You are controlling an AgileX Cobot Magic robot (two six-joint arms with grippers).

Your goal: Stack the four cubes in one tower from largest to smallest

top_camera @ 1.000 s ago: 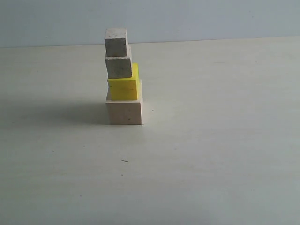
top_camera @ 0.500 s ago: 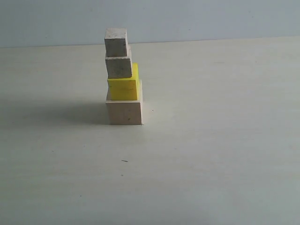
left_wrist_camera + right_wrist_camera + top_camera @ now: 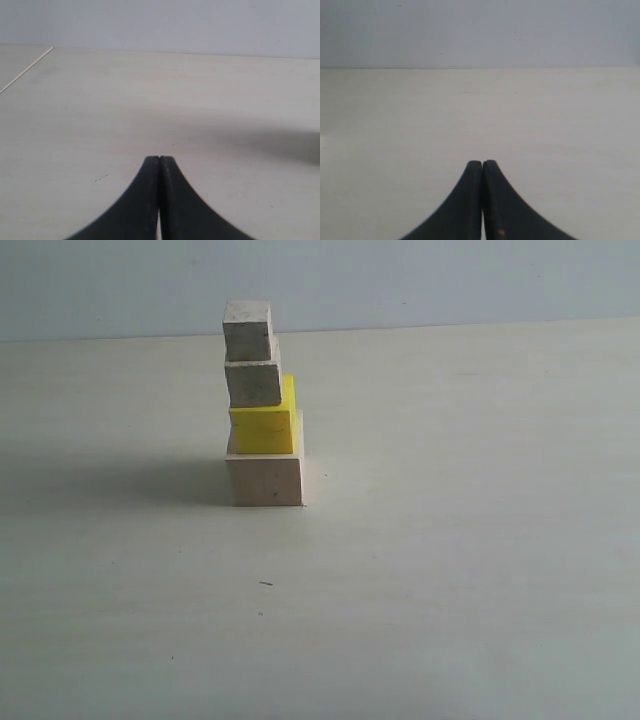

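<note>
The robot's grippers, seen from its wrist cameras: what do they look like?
Both look alike: the left gripper and the right gripper each have two matte black fingers, broad at the base, curving in to narrow rounded tips. No cables or labels show; the right one bears a tiny orange speck. The arms themselves are out of view.

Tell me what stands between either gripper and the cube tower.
Nothing visible does. The tower stands alone on the table. The left gripper and right gripper, both shut, have only bare table ahead of them. The left wrist view shows only a sliver of the tower.
</note>
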